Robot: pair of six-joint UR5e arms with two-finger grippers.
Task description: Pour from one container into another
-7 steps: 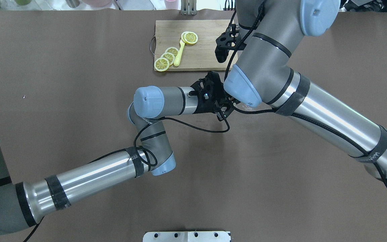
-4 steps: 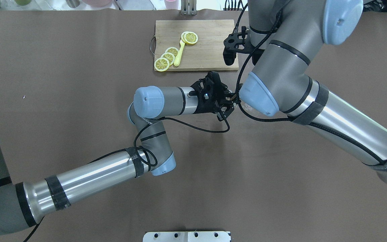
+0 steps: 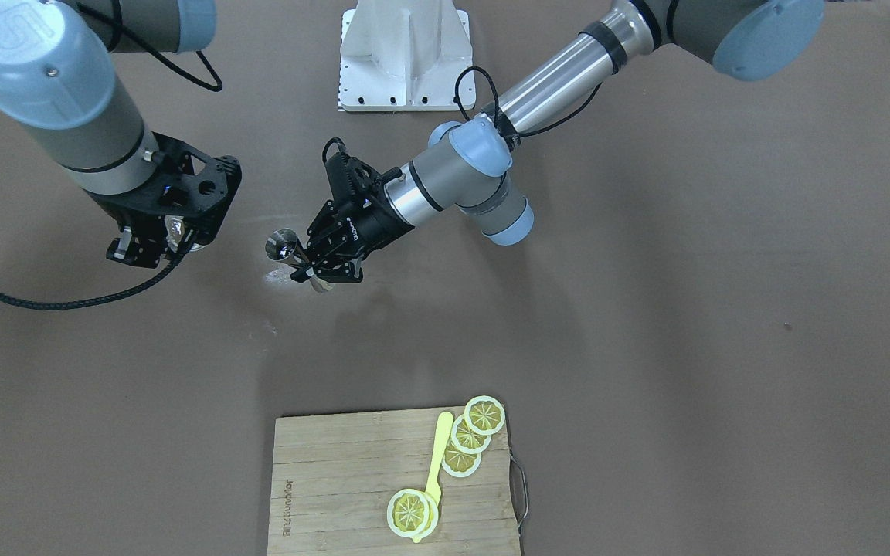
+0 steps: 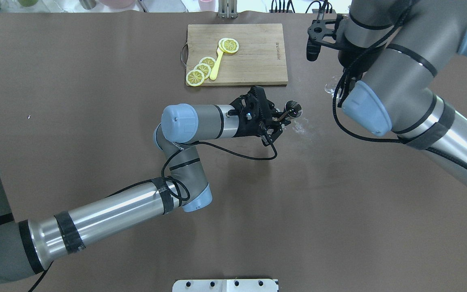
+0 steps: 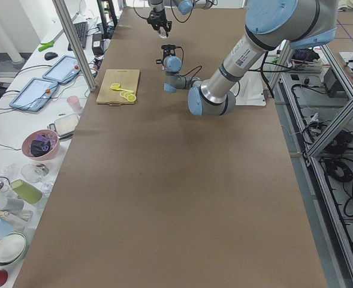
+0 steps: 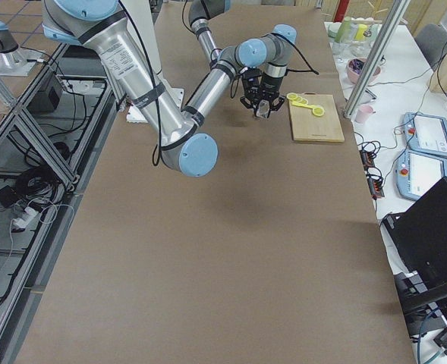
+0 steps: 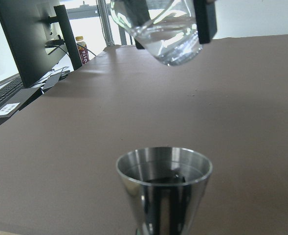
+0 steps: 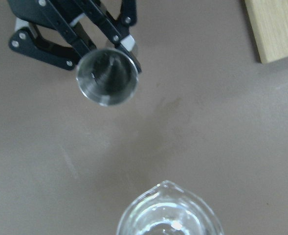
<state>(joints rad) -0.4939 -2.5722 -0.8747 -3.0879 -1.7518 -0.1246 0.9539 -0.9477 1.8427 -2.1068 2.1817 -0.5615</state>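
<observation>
Jaws of the left gripper (image 3: pixel 312 264) were clamped on the waist of the jigger (image 4: pixel 293 108), which stood upright with its open cone up, low over the surface (image 4: pixel 95 81). Couldn't tell whether its base touched. It sat mid-table, near the corner of the cutting board (image 4: pixel 253 65) and clear of it.

Right gripper (image 3: pixel 174 235) had its jaws closed on the glass (image 7: pixel 169 41), one finger on either side, with the glass hanging in the air and slightly tilted.

Change over the last second:
- The right arm swung out toward the robot's right and took the glass with it.
- A second ago that arm covered the jigger in the overhead view. Now the two vessels were well apart and the jigger was in plain sight.
- The left arm hadn't moved.

My read: the vessels were separating, not lining up, and the jigger was level, so nothing was pouring from it at that instant. Either the transfer was over or the approach was being reset. The glass looked to hold a little clear liquid.

Hard to make out:
- The jigger's inside was dark, so its fill level was unreadable.
- A pale smear (image 4: pixel 299 126) lay just beside the jigger; wet patch or scuff, unclear.
- In the overhead view the right gripper was hidden under its own forearm, with only a sliver of glass rim showing.
- The right wrist view cut the glass off at the frame bottom and showed only the spouted rim.
- Both side views were too small to be of use.

Lemon slices (image 4: pixel 230 45) sat on the board, well away from both grippers.
</observation>
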